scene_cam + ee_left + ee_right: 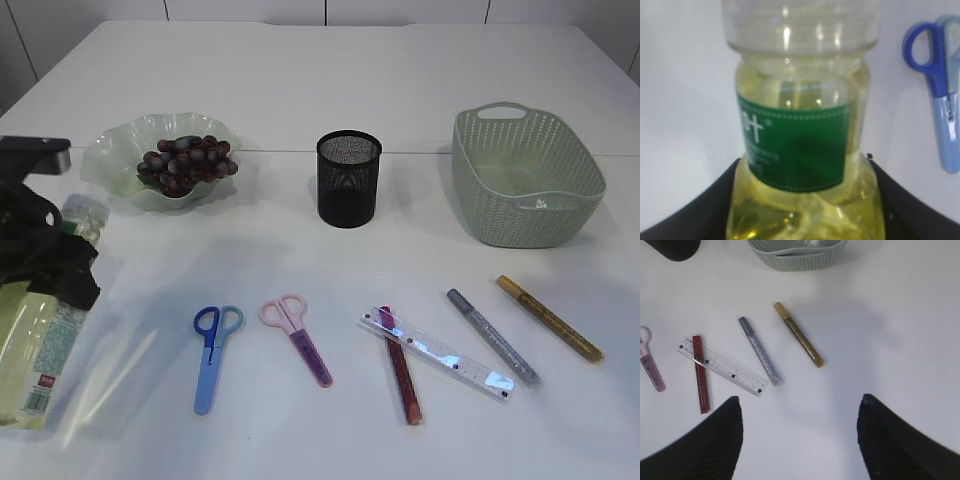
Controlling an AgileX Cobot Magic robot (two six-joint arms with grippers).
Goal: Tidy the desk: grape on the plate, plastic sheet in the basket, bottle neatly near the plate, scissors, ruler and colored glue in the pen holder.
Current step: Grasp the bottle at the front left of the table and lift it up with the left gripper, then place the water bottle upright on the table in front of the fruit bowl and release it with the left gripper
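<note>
Bottle (800,125) — green label, white lettering unreadable.

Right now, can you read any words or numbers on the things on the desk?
Bottle, green label: pale marks like "H+", too blurred to read for sure.
Bottle's lower label: a red patch and small print, too small to read.
Ruler: tick marks only, numbers too small to read.
Glue pens, scissors: no text visible.

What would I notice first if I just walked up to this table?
Probably the left gripper holding a bottle of yellow liquid at the table's left edge. Next, the dark grapes on the green plate behind it, then the scissors, ruler and glue sticks along the front.
</note>
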